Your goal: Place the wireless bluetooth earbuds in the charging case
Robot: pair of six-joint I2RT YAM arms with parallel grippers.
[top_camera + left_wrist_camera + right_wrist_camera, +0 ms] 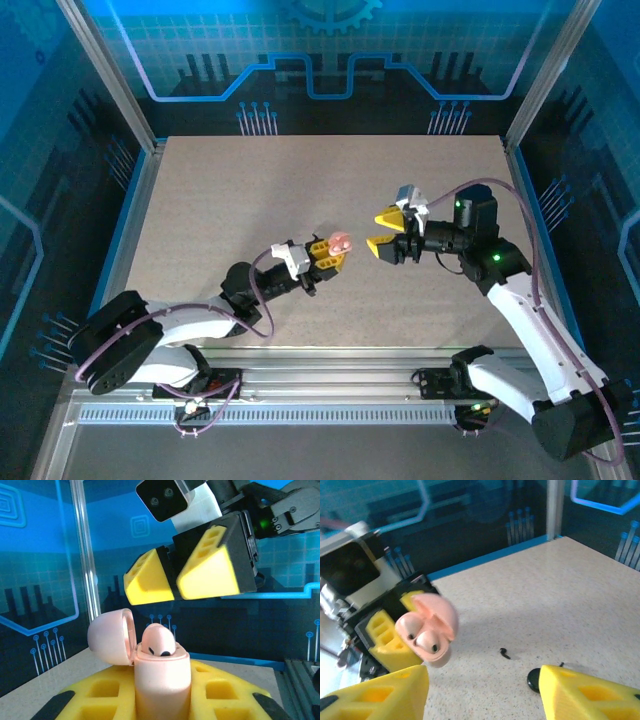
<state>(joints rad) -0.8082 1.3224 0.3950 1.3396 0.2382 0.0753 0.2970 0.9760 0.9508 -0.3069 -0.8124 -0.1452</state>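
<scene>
My left gripper [328, 254] is shut on the pale pink charging case [340, 242], held up above the table with its lid flipped open. Its yellow fingers [90, 695] clamp the case body [162, 672], and a pink earbud [159, 639] sits in the top. From the right wrist, two pink earbuds [426, 640] show seated side by side in the case [437, 622]. My right gripper [384, 231] is open just right of the case, nothing between its fingers [380, 692]. A small curled black piece [505, 653] lies on the table.
A small round black case [535, 680] lies on the table, partly hidden behind my right gripper's finger [590, 695]. Beside it a tiny black piece [561, 664] pokes out. Blue walls with metal posts [120, 80] enclose the speckled tabletop [300, 180].
</scene>
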